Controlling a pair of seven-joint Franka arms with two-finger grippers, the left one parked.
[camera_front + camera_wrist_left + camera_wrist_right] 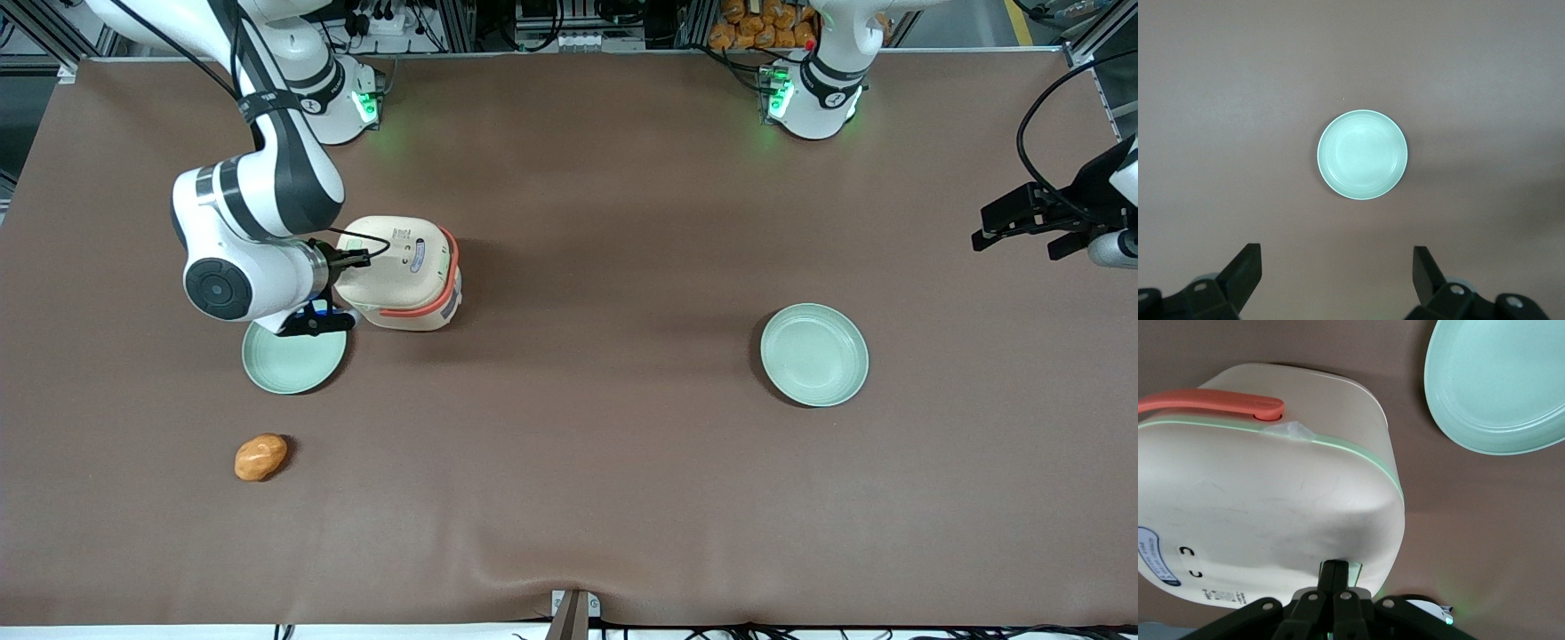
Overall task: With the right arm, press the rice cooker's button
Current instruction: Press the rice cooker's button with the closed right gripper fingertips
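The rice cooker [404, 274] sits on the brown surface [605, 222] toward the working arm's end. It is cream with an orange-red handle band [449, 280] and a pale green rim [1338, 443]. The right arm [258, 222] bends down over the side of the cooker that faces the working arm's end, at about nine o'clock from the cooker's middle in the front view. The black gripper [1335, 577] is right at the lid of the cooker. In the right wrist view its jaws are pressed together, with no gap between them and nothing held, and their tips rest on a small pale green patch [1353, 572] at the edge of the lid. A black cable [360, 236] from the arm loops in the air above the cooker. A pale green plate [293, 360] lies on the surface just beside the cooker, at about seven o'clock from it and nearer to the front camera, partly under the arm's wrist. The same plate shows in the right wrist view, apart from the cooker's wall. A small orange-brown lump [260, 457] lies alone on the surface at about six o'clock from that plate, nearer still to the front camera; I cannot tell what it is. A second pale green plate [813, 355] lies well apart, toward the parked arm's end of the surface, at about three o'clock from the cooker. It also shows in the left wrist view, alone on the brown surface.
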